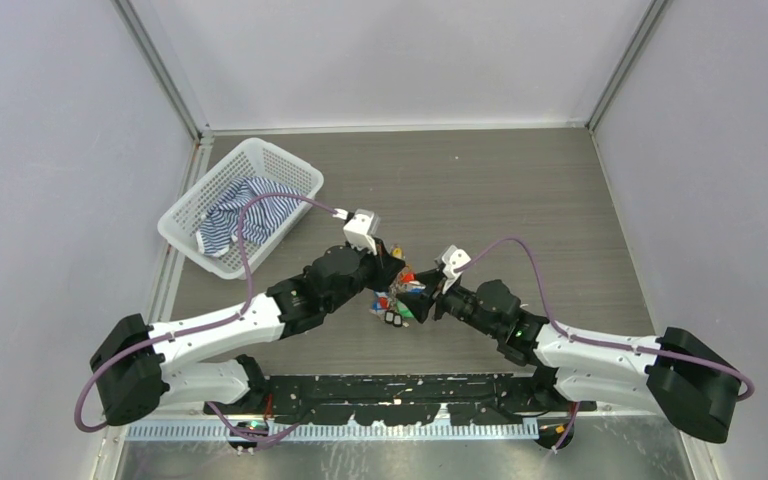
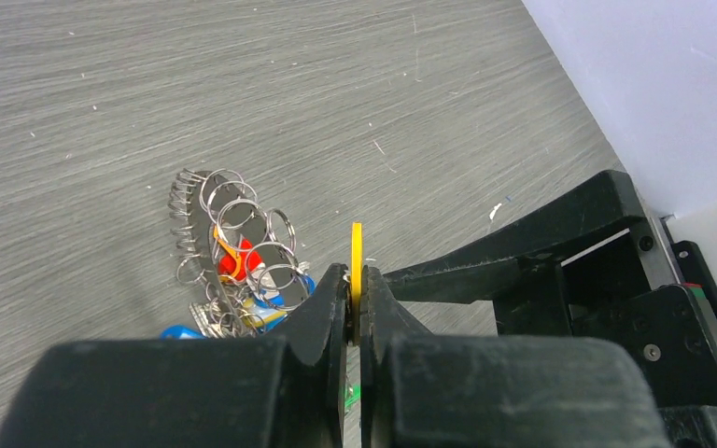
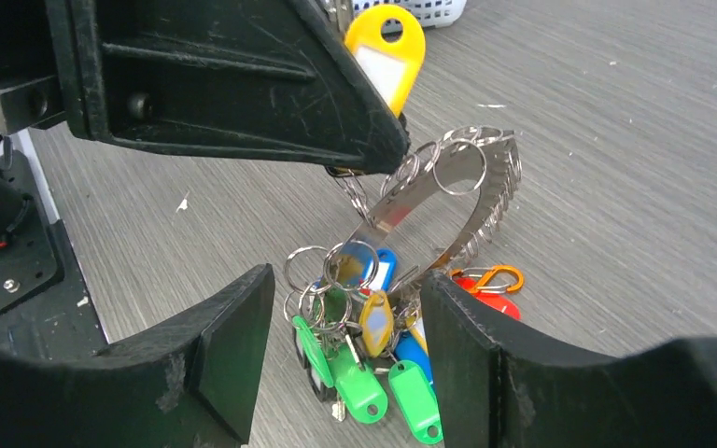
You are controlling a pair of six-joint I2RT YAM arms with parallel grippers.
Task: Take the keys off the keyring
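Observation:
The keys (image 3: 373, 355) hang in a bunch above the table, with green, blue, yellow and red tags. They hang from the keyring (image 3: 429, 210), a broad shiny band strung with small split rings, which rises tilted out of the bunch. My left gripper (image 2: 356, 280) is shut on a yellow tag (image 2: 357, 245) at the top of the bunch, seen flat-on as the yellow tag (image 3: 387, 51) in the right wrist view. My right gripper (image 3: 336, 359) stands open well above the table, its fingers (image 3: 233, 345) on either side of the bunch, touching nothing. From above, both grippers (image 1: 392, 268) (image 1: 422, 290) meet over the bunch (image 1: 397, 302).
A white basket (image 1: 290, 160) holding a striped cloth (image 1: 238, 215) sits at the back left. Grey walls enclose the table on three sides. An orange carabiner (image 3: 493, 278) and a red tag (image 3: 490, 303) hang at the right of the bunch.

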